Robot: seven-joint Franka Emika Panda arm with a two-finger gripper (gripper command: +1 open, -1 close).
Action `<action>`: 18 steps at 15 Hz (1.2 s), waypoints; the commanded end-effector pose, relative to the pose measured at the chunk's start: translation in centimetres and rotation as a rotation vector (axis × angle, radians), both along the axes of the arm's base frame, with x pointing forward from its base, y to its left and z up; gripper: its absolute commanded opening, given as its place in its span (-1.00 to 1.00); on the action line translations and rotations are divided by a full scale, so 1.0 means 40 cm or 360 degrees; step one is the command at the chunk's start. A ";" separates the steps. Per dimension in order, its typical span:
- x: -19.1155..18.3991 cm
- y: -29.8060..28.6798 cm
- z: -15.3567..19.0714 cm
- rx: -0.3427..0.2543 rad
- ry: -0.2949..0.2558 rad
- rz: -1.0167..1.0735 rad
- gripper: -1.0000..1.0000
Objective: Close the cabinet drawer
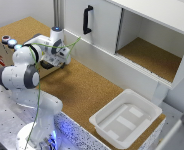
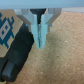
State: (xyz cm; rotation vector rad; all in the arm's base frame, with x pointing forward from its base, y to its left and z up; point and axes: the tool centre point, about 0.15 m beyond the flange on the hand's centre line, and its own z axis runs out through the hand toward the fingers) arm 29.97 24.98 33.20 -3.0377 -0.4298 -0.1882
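The low brown box with round coloured buttons stands at the exterior view's left. My arm hides most of its drawer there. In the wrist view, a light-brown wooden face with a blue pattern and a dark handle lie right beside my gripper. The gripper's fingers are pressed together with nothing between them, over the cork surface. In the exterior view, the gripper is at the box's side that faces the open cork tabletop. I cannot tell how far the drawer stands out.
A large white cabinet with a black vertical handle and an open compartment runs along the back. A white plastic tub sits at the front right. The cork tabletop lies between them.
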 end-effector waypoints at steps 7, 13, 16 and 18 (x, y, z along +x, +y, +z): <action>0.022 0.071 0.024 0.0005 0.0020 -0.0096 -1.00; 0.030 0.033 0.033 -0.0059 0.0088 -0.0162 1.00; 0.030 0.033 0.033 -0.0059 0.0088 -0.0162 1.00; 0.030 0.033 0.033 -0.0059 0.0088 -0.0162 1.00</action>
